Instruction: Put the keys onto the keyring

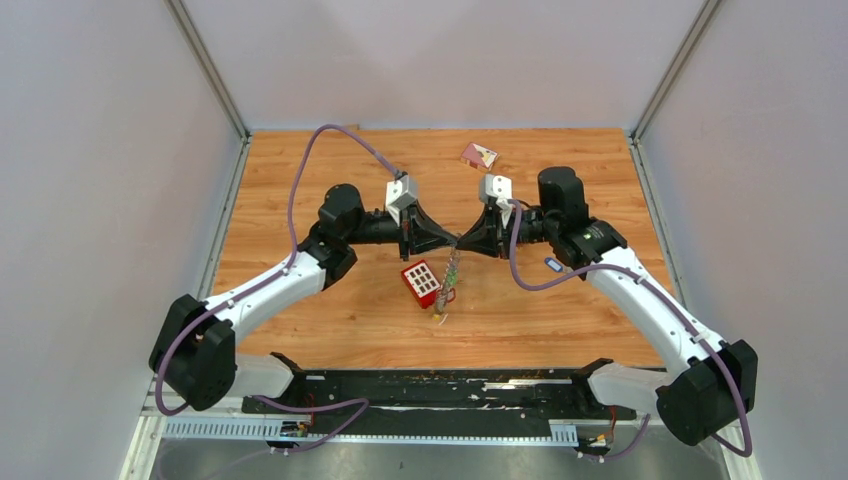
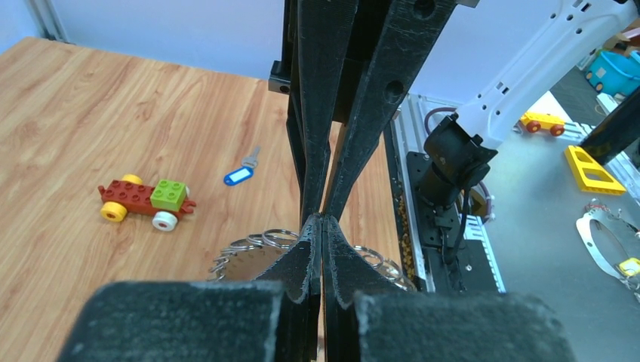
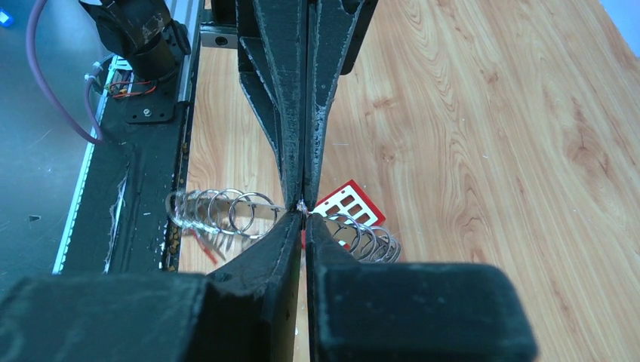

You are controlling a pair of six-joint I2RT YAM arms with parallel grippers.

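Meeting tip to tip above the middle of the wooden surface (image 1: 350, 170), the left claw (image 2: 322, 226) and right claw (image 3: 303, 222) both pinch the rim of a large grey looped metal keyring (image 3: 226, 211). It hangs just beside a red studded plastic brick (image 1: 421, 283). A small blue-tagged key (image 2: 240, 175) lies nearer the right edge.

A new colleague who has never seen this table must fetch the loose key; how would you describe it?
Find the wooden table, then the right arm reaching over it. On the wood close against that arm's inner side lies a tiny key with a blue tag. It lies alone, away from the keyring and red brick at the middle.
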